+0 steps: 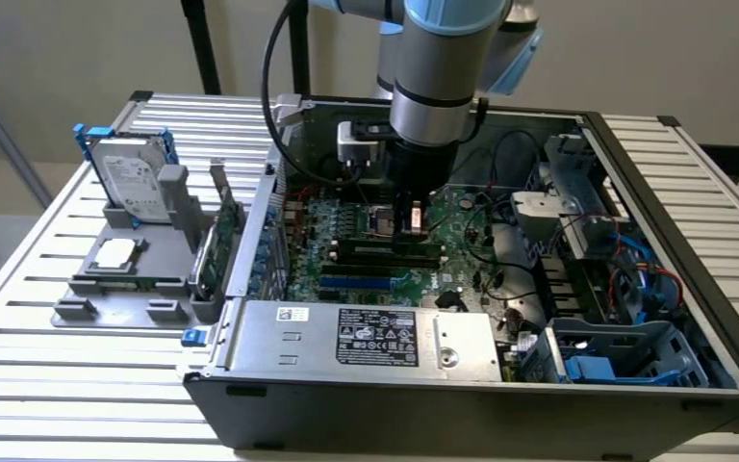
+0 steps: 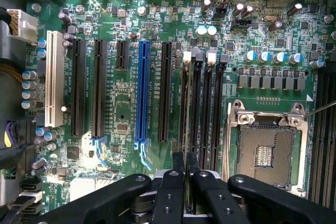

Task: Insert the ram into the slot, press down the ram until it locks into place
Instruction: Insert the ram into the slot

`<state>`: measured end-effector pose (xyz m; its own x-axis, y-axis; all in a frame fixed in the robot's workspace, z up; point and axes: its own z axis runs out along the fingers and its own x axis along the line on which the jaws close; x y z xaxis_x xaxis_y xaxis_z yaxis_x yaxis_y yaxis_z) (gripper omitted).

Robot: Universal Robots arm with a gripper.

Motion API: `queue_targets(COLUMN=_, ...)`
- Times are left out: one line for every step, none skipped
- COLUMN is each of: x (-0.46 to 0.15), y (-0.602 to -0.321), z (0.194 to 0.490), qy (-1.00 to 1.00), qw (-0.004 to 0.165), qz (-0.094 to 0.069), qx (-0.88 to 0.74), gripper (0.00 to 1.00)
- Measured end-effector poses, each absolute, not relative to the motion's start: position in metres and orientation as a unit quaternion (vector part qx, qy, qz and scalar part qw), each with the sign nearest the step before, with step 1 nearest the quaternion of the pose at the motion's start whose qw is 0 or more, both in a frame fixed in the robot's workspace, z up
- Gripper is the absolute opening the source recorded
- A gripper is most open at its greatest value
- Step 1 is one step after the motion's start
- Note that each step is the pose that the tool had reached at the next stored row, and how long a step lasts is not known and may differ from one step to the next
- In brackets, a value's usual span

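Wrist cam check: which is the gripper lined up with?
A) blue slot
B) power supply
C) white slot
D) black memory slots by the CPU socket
D: the gripper sits at the end of the black memory slots, beside the CPU socket.

The tool (image 2: 185, 159) is matt black. The slot (image 2: 195, 103) just ahead of it is dull black plastic. The board (image 2: 129, 94) under it is shiny green.

Robotics lab, PC-assembly bench.
Shown by open PC case (image 1: 408, 414) set on slotted alu table (image 1: 23, 318), UR arm (image 1: 434, 87) overhead, HDD (image 1: 132, 178) parked in grey jig (image 1: 113, 289).
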<state>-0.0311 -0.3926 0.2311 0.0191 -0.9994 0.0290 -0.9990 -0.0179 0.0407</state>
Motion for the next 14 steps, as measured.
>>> queue_targets(x=-0.0311, y=-0.3926, z=0.2311, qy=-0.7, qw=0.025, qz=-0.004, qx=0.713, gripper=0.13)
queue_targets(x=-0.031, y=-0.3926, z=0.2311, qy=-0.7, qw=0.025, qz=-0.004, qx=0.713, gripper=0.13)
queue_targets(x=-0.031, y=-0.3926, z=0.2311, qy=-0.7, qw=0.025, qz=-0.004, qx=0.713, gripper=0.13)
queue_targets(x=-0.031, y=-0.3926, z=0.2309, qy=-0.7, qw=0.025, qz=-0.003, qx=0.713, gripper=0.13)
queue_targets(x=-0.031, y=-0.3926, z=0.2306, qy=-0.7, qw=0.025, qz=-0.003, qx=0.713, gripper=0.13)
queue_targets(x=-0.031, y=-0.3926, z=0.2303, qy=-0.7, qw=0.025, qz=-0.003, qx=0.713, gripper=0.13)
queue_targets(x=-0.031, y=-0.3926, z=0.23, qy=-0.7, qw=0.025, qz=-0.003, qx=0.713, gripper=0.13)
queue_targets(x=-0.031, y=-0.3926, z=0.2296, qy=-0.7, qw=0.025, qz=-0.003, qx=0.713, gripper=0.13)
queue_targets(x=-0.0311, y=-0.3926, z=0.2293, qy=-0.7, qw=0.025, qz=-0.003, qx=0.713, gripper=0.13)
queue_targets(x=-0.0311, y=-0.3926, z=0.2289, qy=-0.7, qw=0.025, qz=-0.003, qx=0.713, gripper=0.13)
queue_targets(x=-0.0311, y=-0.3926, z=0.2287, qy=-0.7, qw=0.025, qz=-0.003, qx=0.713, gripper=0.13)
queue_targets(x=-0.0311, y=-0.3926, z=0.2285, qy=-0.7, qw=0.025, qz=-0.003, qx=0.713, gripper=0.13)
queue_targets(x=-0.0311, y=-0.3926, z=0.2283, qy=-0.7, qw=0.025, qz=-0.003, qx=0.713, gripper=0.13)
queue_targets(x=-0.0311, y=-0.3926, z=0.2279, qy=-0.7, qw=0.025, qz=-0.003, qx=0.713, gripper=0.13)
